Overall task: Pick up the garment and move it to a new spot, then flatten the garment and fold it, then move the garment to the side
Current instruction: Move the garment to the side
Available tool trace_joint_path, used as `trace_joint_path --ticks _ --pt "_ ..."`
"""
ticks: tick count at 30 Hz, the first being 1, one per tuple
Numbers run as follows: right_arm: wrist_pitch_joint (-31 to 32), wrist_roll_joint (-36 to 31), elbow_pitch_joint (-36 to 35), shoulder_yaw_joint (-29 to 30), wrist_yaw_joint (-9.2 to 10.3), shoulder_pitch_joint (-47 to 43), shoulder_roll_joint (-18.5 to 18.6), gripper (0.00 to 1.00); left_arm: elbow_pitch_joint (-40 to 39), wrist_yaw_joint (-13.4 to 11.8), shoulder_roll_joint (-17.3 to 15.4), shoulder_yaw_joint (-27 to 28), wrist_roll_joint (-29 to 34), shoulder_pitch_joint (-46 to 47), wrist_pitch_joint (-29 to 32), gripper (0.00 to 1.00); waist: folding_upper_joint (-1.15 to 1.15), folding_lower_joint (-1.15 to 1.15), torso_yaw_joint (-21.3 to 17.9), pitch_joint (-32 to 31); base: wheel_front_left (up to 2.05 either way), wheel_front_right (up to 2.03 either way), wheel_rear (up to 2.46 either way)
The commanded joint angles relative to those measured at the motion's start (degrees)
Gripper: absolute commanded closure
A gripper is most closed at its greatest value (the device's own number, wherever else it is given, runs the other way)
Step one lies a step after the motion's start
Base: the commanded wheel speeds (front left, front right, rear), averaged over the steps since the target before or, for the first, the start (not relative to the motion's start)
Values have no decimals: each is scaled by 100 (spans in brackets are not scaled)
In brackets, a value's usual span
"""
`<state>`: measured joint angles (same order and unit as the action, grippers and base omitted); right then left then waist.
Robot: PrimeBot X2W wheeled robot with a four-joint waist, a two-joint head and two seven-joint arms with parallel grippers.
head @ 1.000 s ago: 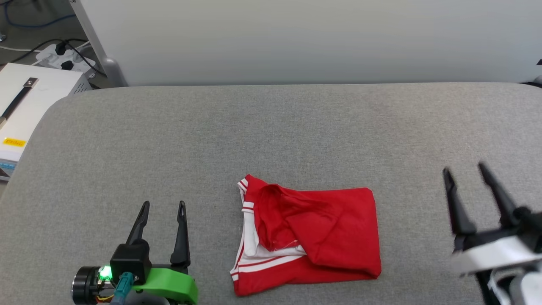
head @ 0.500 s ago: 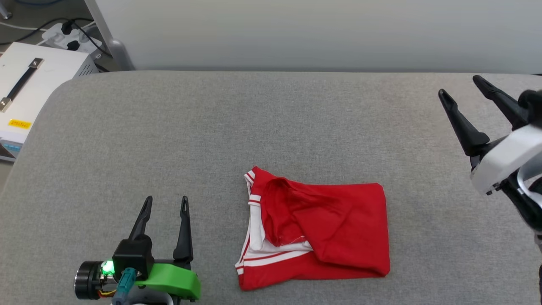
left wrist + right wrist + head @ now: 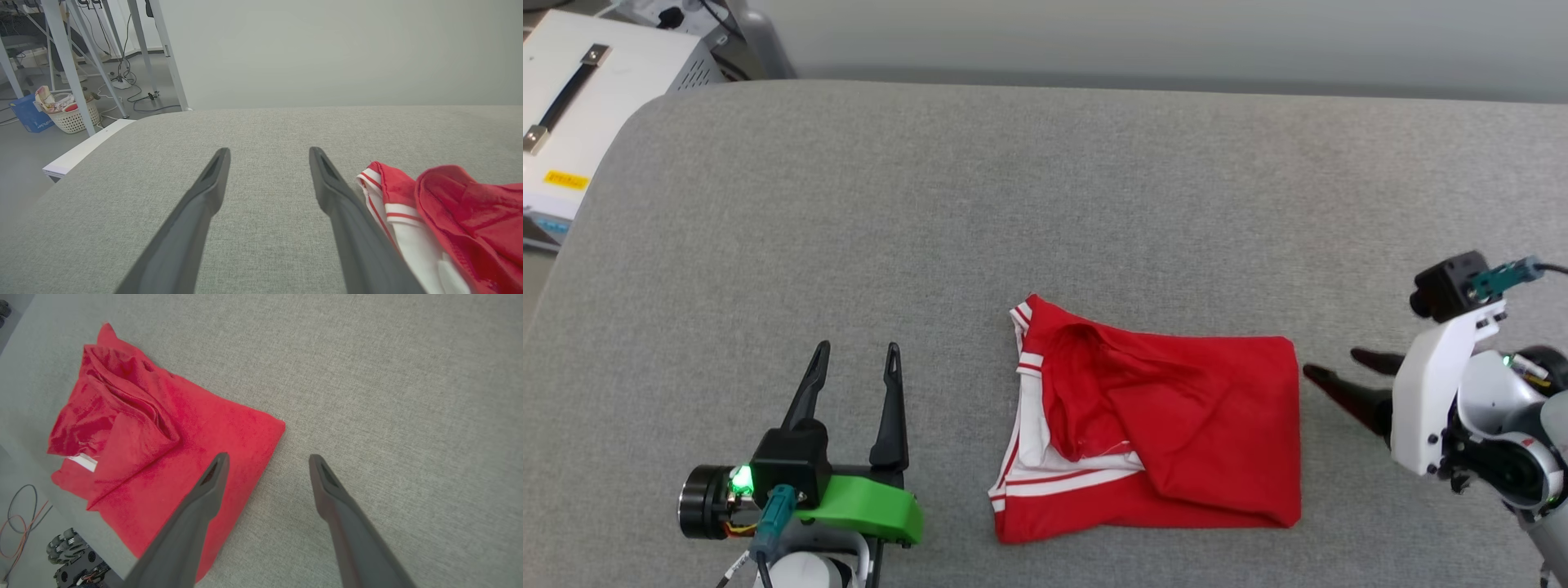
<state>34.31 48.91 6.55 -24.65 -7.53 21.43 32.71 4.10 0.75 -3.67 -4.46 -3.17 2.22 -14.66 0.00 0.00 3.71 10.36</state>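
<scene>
Swung the right claw [image 3: 1330, 362] down and round over the last second, from fingers-up at the far right to low and slanting down, tips now aimed at the garment [image 3: 1176, 425]. Tilted the head camera downward as well, so no real shift of the cloth. Stands spread wide with nothing held, tips just short of the nearest red edge and, as far as can be told, not touching it. Just ahead of those tips, on the grey padded tabletop [image 3: 1013, 204]: jersey folded into a rough rectangle, red body uppermost, white sleeve and striped trim on the side farthest from this claw. Looks light, soft and limp. Would likely sag and fall open if lifted by one layer, so probably best pinched through all layers at the near folded edge or corner, with a second hold on the striped side. Beyond the cloth, the left claw [image 3: 858, 349], likewise wide apart and empty, near the striped side but clear of it. From the right wrist: one finger seen against red cloth, the other against bare tabletop, plus a small patch of the jersey's white cloth between folds and a wheeled base [image 3: 73, 555] below the table edge. From the left wrist: stripes close beside one finger, and a laundry basket [image 3: 71, 116] far off on the floor.
</scene>
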Motion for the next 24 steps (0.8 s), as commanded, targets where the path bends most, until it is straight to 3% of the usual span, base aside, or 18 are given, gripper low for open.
trace_joint_path --ticks 1,17,18,19,20,24 --pt "43 100 42 -41 4 -88 -28 0 1 5 29 -12 -42 123 -34 0 0 0 110 140 0 0 0" --pt "-76 379 862 -1016 4 -311 -361 0 86 -3 63 -168 -71 476 -34 0 0 0 454 545 0 0 0" --pt "-183 372 878 -1036 4 -305 -362 51 96 -6 64 -171 -75 475 -34 0 0 0 461 530 0 0 0" --pt "-289 351 892 -1059 4 -287 -357 81 106 -10 65 -171 -80 468 -34 0 0 0 464 507 0 0 0" --pt "-407 314 885 -1109 4 -246 -331 100 120 -15 66 -167 -85 450 -34 0 0 0 459 472 0 0 0" --pt "-1138 -48 858 -1107 4 85 -173 100 158 -40 68 -124 -87 335 -34 0 0 0 375 297 0 0 0"
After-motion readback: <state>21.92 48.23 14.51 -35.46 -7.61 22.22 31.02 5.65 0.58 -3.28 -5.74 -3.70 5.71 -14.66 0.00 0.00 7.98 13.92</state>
